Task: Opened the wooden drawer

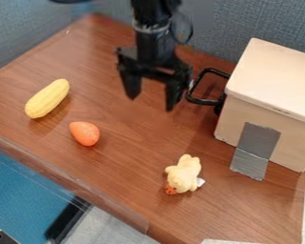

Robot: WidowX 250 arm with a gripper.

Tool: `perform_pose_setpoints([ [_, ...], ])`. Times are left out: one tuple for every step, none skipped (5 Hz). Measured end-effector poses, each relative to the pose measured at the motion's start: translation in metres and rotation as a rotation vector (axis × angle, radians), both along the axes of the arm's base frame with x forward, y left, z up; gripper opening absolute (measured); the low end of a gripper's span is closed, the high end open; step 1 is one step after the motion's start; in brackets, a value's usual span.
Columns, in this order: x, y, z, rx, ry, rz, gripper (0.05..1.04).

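In the camera view, we find the black two-finger end effector [152, 94] hanging over the brown wood-grain table [129, 136], its fingers spread wide around nothing, one just beside the black looped handle [207, 86] of the wooden drawer. The drawer sits in the pale wooden box [263, 107] at right; its front is turned from us, so we cannot say for certain whether it is fully shut. We judge the grab to be the tricky part: a finger coming down slightly off line could knock the loop or slide past it. A crooked pull could jam the drawer, and a hard one could drag the box if the grey tape [256, 147] peels. The yellow plush chick [186, 174], the orange rounded toy [85, 133] and the yellow toy corn [48, 98] lie apart from the handle, at little risk.
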State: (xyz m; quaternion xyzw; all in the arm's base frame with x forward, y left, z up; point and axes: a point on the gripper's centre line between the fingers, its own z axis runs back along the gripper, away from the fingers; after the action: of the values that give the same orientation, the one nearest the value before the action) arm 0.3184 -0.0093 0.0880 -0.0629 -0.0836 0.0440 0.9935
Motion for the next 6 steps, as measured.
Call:
perform_pose_setpoints([
  [0.031, 0.0, 0.004, -0.013, -0.039, 0.036, 1.001],
  [0.054, 0.003, -0.001, -0.007, -0.055, 0.078, 1.001],
  [0.074, 0.002, -0.016, 0.005, -0.041, 0.11, 1.001],
  [0.092, -0.001, -0.03, 0.029, -0.019, 0.13, 1.001],
  [0.104, -0.01, -0.045, 0.013, -0.003, 0.152, 1.001],
  [0.115, -0.013, -0.059, 0.026, 0.029, 0.132, 1.001],
])
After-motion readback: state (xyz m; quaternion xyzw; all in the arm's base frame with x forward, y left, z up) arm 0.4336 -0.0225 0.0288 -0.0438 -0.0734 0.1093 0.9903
